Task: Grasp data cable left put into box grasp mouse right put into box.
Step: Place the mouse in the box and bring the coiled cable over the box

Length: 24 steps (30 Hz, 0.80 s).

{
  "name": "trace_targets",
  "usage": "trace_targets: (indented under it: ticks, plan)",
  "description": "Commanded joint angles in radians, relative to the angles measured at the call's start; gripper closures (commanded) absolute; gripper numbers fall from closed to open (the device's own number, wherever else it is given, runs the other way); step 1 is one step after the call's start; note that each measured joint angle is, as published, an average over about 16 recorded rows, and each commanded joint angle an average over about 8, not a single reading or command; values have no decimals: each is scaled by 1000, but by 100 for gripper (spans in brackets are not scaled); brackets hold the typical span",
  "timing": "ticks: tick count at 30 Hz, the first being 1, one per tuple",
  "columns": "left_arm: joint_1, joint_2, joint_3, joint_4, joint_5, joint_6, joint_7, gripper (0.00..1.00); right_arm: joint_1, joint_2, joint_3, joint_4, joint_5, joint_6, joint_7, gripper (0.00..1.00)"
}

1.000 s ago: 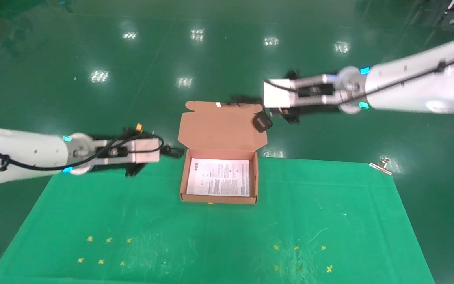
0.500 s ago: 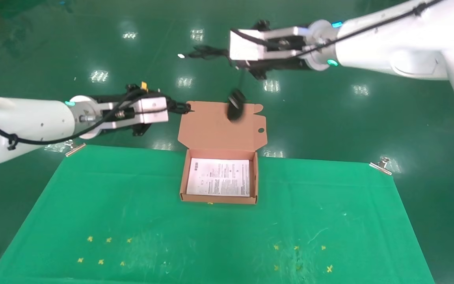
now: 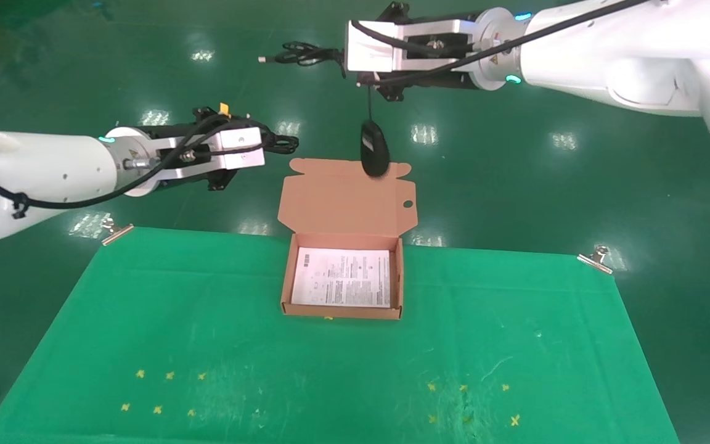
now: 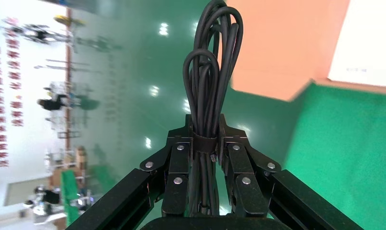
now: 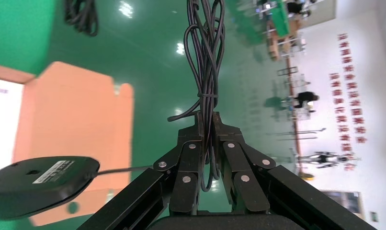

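The salmon-orange box (image 3: 287, 290) stands open at the table's far middle, a white printed sheet inside, its flap lid (image 3: 342, 197) raised behind. My left gripper (image 3: 273, 143) is shut on the data cable (image 4: 208, 86), a strapped bundle of black loops, held in the air left of the lid. My right gripper (image 3: 333, 57) is shut on the mouse's coiled cord (image 5: 205, 62), high above and behind the box. The black mouse (image 3: 373, 148) dangles from that cord in front of the lid's top edge; it also shows in the right wrist view (image 5: 40, 184).
The green cloth (image 3: 330, 370) covers the table, held by metal clips at the far left corner (image 3: 113, 231) and the far right corner (image 3: 595, 258). Small yellow marks dot its near part. Glossy green floor lies beyond.
My right arm rose and swung left with the mouse, which now hangs straight down over the lid. My left arm rose and moved a little right with the cable bundle.
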<state>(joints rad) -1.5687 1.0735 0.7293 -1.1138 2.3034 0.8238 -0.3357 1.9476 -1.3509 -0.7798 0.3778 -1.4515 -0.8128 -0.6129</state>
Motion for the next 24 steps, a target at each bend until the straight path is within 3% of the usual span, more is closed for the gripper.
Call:
trace_targets:
  ticks: [1,24]
  plan:
    - [1,-2,0,3,0,2,0,100,-5,5,-5,4,7,-2,0,100]
    - [33,-27,21,80,167,80,-123,100,-149,-9,-125,32,22,25,105,100]
